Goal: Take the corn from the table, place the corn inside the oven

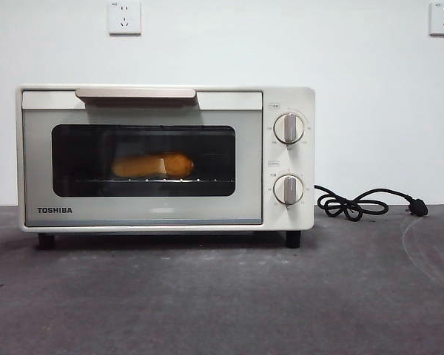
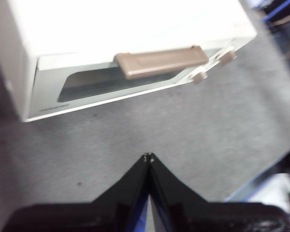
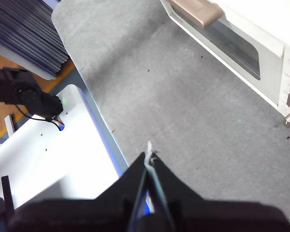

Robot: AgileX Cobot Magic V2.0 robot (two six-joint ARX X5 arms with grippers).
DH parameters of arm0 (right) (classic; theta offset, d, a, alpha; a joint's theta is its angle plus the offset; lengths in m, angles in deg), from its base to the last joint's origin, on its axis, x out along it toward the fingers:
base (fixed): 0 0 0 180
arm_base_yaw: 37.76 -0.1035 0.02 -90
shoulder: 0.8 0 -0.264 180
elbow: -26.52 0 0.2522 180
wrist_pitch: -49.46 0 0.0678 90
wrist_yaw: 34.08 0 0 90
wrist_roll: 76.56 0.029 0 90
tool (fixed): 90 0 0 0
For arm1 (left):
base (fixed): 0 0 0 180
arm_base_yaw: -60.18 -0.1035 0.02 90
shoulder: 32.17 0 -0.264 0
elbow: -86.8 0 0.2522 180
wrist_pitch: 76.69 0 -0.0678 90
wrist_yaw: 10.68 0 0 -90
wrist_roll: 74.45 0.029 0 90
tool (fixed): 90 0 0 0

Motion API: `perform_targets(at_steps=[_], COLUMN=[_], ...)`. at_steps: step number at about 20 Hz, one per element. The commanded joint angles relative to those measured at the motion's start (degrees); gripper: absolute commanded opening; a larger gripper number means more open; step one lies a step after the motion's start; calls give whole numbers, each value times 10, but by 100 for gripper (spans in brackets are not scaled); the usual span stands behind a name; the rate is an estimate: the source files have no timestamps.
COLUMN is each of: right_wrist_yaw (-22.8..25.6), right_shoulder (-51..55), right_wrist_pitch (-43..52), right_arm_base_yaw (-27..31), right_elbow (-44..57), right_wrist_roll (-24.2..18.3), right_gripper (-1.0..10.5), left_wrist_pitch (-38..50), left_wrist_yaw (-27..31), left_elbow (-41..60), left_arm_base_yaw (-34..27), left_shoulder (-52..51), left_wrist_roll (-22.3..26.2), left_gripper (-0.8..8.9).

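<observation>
Both hands were clenched on nothing, their jaws pressed tip to tip: the left hand point(image 2: 148, 157) hung above bare table point(image 2: 183, 135) in front of the oven point(image 2: 111, 29), and the right hand point(image 3: 149, 157) hung near the table's edge, well apart from the oven's knob side. Neither showed in the front view. The corn point(image 1: 152, 165) lay on its side on the wire rack inside the oven, seen through the dark glass, with the door upright and shut and the beige handle point(image 1: 135, 93) at its top. The black cord point(image 1: 359, 203) lay loose on the table beside the oven, its plug not in a socket.

Judged from this, little remained to spoil. The likeliest trouble was a hand swinging low as it pulled away and knocking the handle or a knob point(image 1: 288, 128). A snagged cord could also have dragged the oven askew.
</observation>
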Motion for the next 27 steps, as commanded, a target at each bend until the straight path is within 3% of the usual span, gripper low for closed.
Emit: perform_targets(at_steps=[1, 5, 9, 27], right_wrist_yaw=[0, 15, 41, 212], right_shoulder=[2, 2, 2, 2], right_wrist_pitch=[6, 15, 15, 128], right_arm_base_yaw=[0, 0, 0, 0], right_elbow=[-2, -2, -2, -2], right_wrist_roll=[-7, -6, -6, -6], right_gripper=[-16, -16, -15, -15], left_wrist_pitch=[14, 21, 21, 36], left_wrist_yaw=[81, 167, 188, 196], left_elbow=[0, 0, 0, 1], left_arm_base_yaw=[65, 147, 188, 205], left_shoulder=[-66, -129, -153, -68], left_wrist_roll=[-83, -135, -145, -147], left_gripper=[-7, -7, -7, -3])
